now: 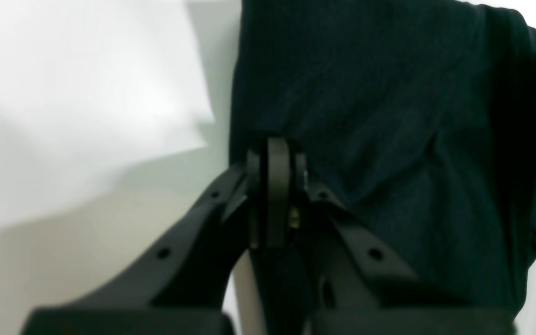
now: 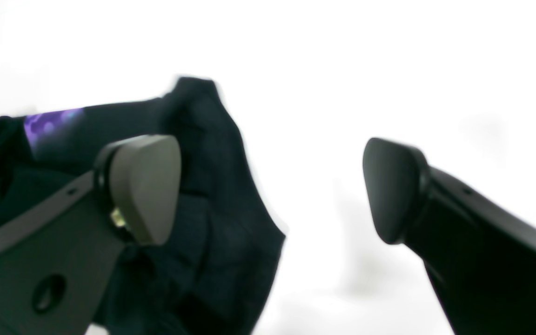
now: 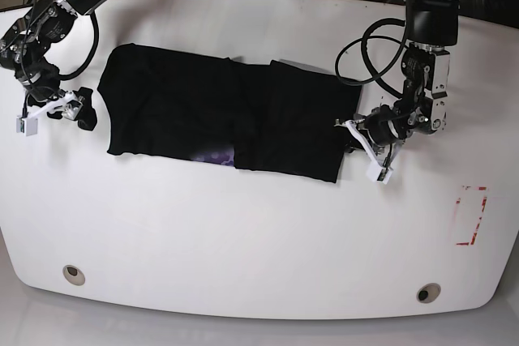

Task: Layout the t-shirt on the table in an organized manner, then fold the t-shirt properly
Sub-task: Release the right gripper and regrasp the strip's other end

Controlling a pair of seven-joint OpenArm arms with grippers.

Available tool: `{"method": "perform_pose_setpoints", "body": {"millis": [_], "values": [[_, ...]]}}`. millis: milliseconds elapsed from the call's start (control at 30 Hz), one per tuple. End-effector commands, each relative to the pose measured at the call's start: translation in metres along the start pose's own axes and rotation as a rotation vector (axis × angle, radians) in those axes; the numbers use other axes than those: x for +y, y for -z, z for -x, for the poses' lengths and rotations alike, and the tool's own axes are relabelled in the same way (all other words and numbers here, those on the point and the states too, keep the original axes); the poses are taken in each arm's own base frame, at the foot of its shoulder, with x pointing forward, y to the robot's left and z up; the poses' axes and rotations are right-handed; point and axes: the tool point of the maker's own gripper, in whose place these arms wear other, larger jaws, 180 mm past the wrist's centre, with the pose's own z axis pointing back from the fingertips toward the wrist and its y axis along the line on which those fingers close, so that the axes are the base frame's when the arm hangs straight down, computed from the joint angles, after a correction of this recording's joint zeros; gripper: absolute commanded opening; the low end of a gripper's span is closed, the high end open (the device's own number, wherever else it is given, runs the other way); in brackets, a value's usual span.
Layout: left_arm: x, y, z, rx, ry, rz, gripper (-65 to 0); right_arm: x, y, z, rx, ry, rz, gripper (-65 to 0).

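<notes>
The white table carries the black t-shirt across the upper middle of the base view, partly folded. Left gripper is pinched shut on its hem; right gripper gapes wide, holding nothing. Next, I'd judge, comes another fold across.

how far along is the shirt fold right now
Done: the t-shirt lies flat on the table as a narrow band, a doubled layer on one half. In hand: the left gripper is shut on its edge; the right gripper is open beside the other end. Left: the crosswise folds.
</notes>
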Motion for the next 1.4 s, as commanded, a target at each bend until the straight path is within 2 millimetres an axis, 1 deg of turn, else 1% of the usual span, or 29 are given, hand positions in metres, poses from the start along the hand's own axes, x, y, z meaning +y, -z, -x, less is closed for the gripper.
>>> {"method": "perform_pose_setpoints", "body": {"millis": [0,100,233,367,500,533,700,800,933,1100,1300,1367], "values": [[0.021,-0.006,0.011,0.072,0.033,-0.081,-65.0,-0.005,-0.002,-0.008,-0.033,0.026,-0.029,-6.0],[0.023,-0.007,0.011,0.074,0.037,-0.087,-65.0,-0.008,0.000,0.004,-0.018,0.072,-0.058,-6.0],[0.022,-0.007,0.011,0.073,0.038,-0.087,-65.0,-0.004,0.000,0.012,-0.019,0.098,-0.087,-6.0],[0.022,-0.007,0.012,0.075,0.037,-0.087,-65.0,0.017,0.011,0.024,0.004,0.107,-0.152,-6.0],[0.022,-0.007,0.012,0.075,0.037,-0.087,-65.0,0.028,0.015,0.035,0.014,0.130,-0.189,-6.0],[0.022,-0.007,0.012,0.075,0.037,-0.087,-65.0,0.032,0.017,0.041,0.019,0.144,-0.200,-6.0],[0.022,-0.007,0.013,0.076,0.037,-0.087,-65.0,0.051,0.027,0.054,0.041,0.159,-0.242,-6.0],[0.022,-0.007,0.013,0.076,0.037,-0.087,-65.0,0.058,0.030,0.057,0.054,0.155,-0.257,-6.0],[0.022,-0.007,0.013,0.076,0.037,-0.087,-65.0,0.074,0.036,0.065,0.072,0.156,-0.291,-6.0],[0.021,-0.006,0.013,0.076,0.037,-0.085,-65.0,0.087,0.042,0.069,0.092,0.144,-0.320,-6.0],[0.021,-0.006,0.013,0.076,0.037,-0.085,-65.0,0.091,0.045,0.069,0.090,0.135,-0.328,-6.0],[0.021,-0.006,0.013,0.075,0.036,-0.084,-65.0,0.095,0.047,0.066,0.077,0.129,-0.337,-7.5]]}}
